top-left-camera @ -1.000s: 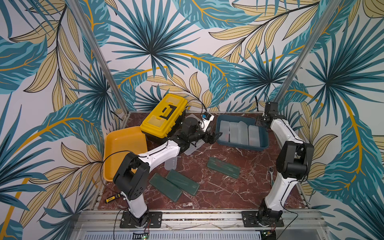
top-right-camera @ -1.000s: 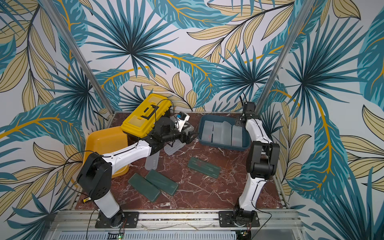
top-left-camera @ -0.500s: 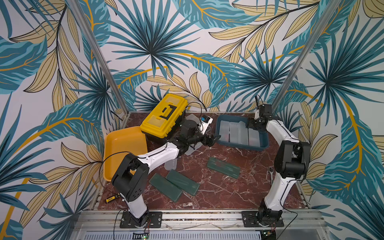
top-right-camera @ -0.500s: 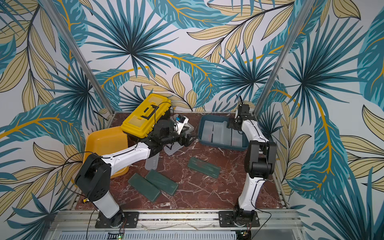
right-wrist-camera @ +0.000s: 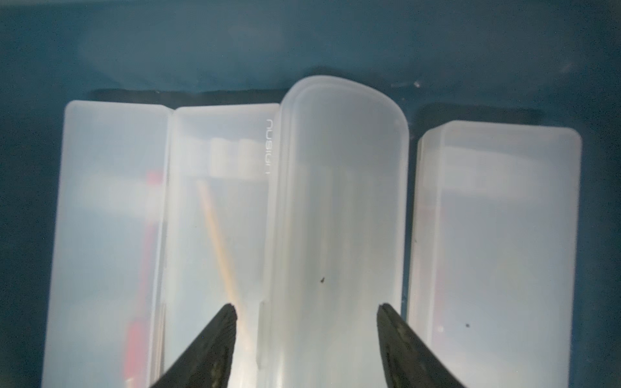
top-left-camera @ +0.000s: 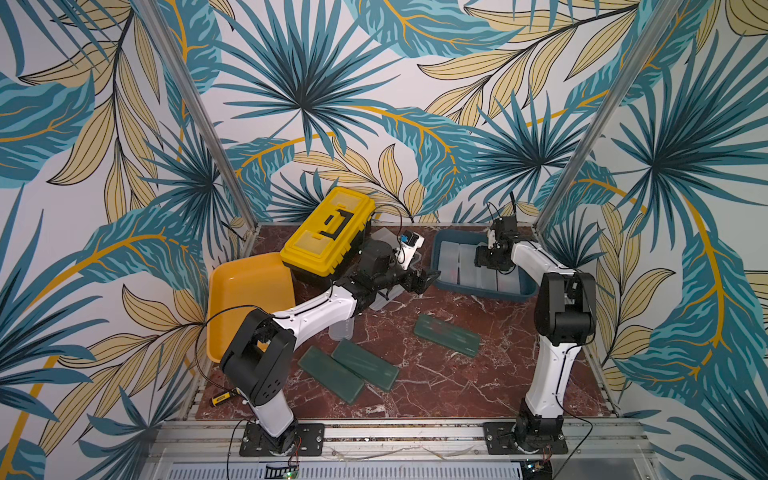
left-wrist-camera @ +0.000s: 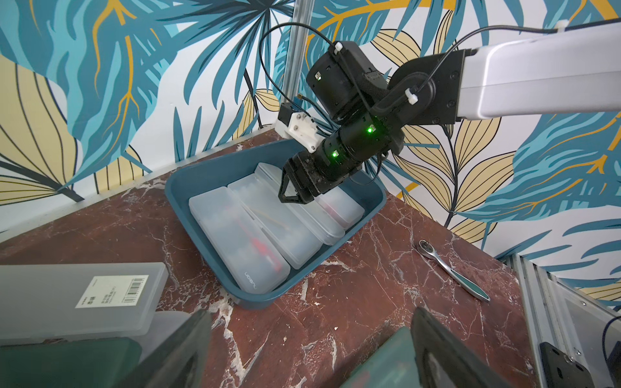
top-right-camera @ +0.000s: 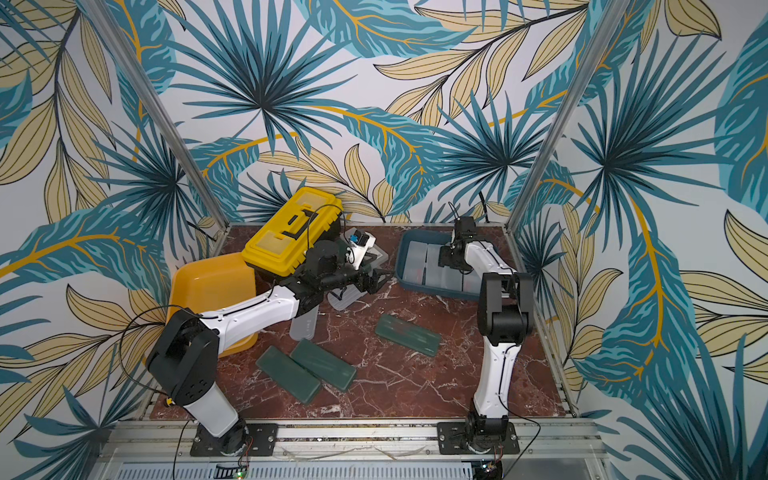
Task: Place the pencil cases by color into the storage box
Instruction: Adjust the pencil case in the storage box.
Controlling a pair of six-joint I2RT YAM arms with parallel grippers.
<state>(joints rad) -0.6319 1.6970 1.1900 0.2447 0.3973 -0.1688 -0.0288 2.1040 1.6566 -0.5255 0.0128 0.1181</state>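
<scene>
Toward the back right corner of the counter (top-left-camera: 457, 386), the blue storage box (top-left-camera: 469, 289) stands close to the walls. Open marble lies in front of it, as far as one green case (top-left-camera: 446, 340) and two more green cases (top-left-camera: 365, 365) side by side. A yellow toolbox (top-left-camera: 328, 237) and a yellow tray (top-left-camera: 245, 299) fill the left side.

The right arm bends forward over the box, with the right gripper (left-wrist-camera: 291, 201) pointing down. Its fingers (right-wrist-camera: 208, 352) are open above the round-ended white case (right-wrist-camera: 339, 201), which overlaps one of three other white cases (left-wrist-camera: 242, 242) in the box.

The left arm reaches low across the counter. The left gripper (top-left-camera: 424, 279) is spread wide and empty, just outside the box.
</scene>
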